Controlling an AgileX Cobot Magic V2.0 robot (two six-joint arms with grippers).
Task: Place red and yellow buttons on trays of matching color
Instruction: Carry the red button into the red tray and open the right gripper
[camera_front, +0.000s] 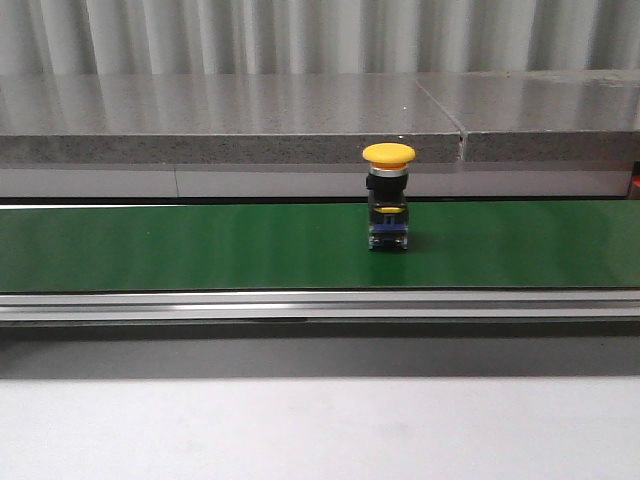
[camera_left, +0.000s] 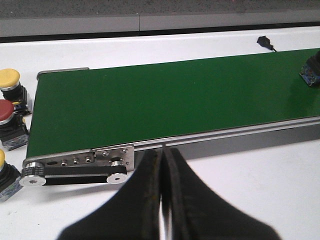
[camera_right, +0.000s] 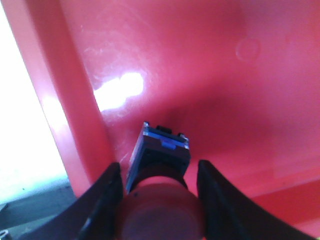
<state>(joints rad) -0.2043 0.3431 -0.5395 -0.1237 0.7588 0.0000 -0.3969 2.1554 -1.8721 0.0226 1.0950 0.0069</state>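
Your front camera shows a green conveyor belt (camera_front: 200, 245) crossing a white table (camera_front: 300, 430), with a grey stone ledge (camera_front: 220, 125) and corrugated wall behind. A yellow mushroom-head push button (camera_front: 388, 195) stands upright on the belt, right of centre. Three more buttons, two yellow-capped and one red-capped (camera_left: 6, 111), sit on the table just beside the belt's roller end. Your left gripper (camera_left: 162, 200) is clenched with nothing between its fingers, held over the table. Your right gripper (camera_right: 157, 195) is closed on a red-capped button with a blue base (camera_right: 162, 150) inside the red plastic tray (camera_right: 200, 60).
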